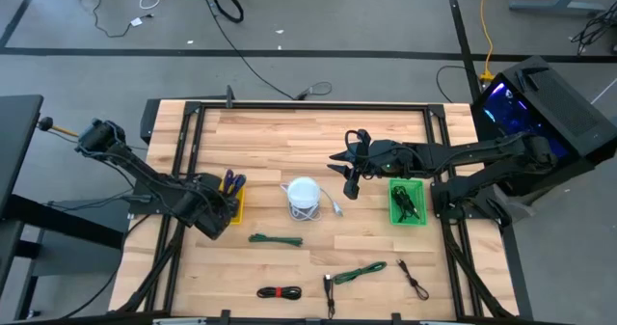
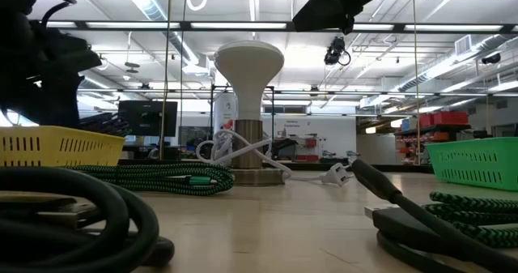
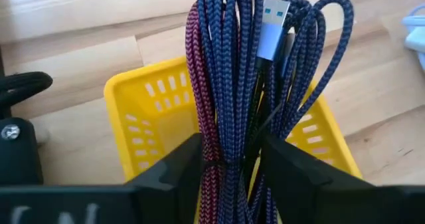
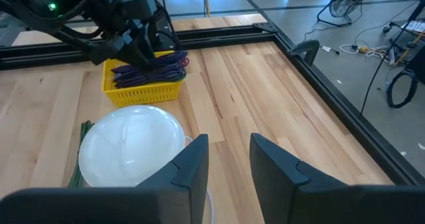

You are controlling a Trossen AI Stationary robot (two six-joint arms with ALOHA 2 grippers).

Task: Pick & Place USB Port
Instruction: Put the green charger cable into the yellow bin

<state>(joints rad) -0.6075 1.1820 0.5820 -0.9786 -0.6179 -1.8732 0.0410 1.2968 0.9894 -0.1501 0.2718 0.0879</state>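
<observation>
My left gripper (image 3: 229,167) is over the yellow basket (image 3: 153,111) at the table's left, opening around a bundle of blue and maroon braided USB cables (image 3: 232,64) with a silver USB plug (image 3: 271,34). In the high view the bundle (image 1: 232,181) sticks out over the basket (image 1: 235,205). My right gripper (image 1: 352,176) hovers open and empty right of the white lamp (image 1: 304,194), left of the green basket (image 1: 407,202), which holds a dark cable. My left gripper has the bundled blue and maroon cables (image 3: 226,154) between its two opening fingers, the fingers lying across the strands. Several looped strands lie between the fingers. The bundle reaches forward past the fingers over the yellow basket; whether it rests on the basket does not show.
A green cable (image 1: 276,239) lies near the lamp, a red-black one (image 1: 280,292), another green one (image 1: 359,273) and a black one (image 1: 415,279) lie toward the near edge. The lamp's white cord (image 1: 334,205) trails to its right. A black frame (image 1: 308,105) rims the table.
</observation>
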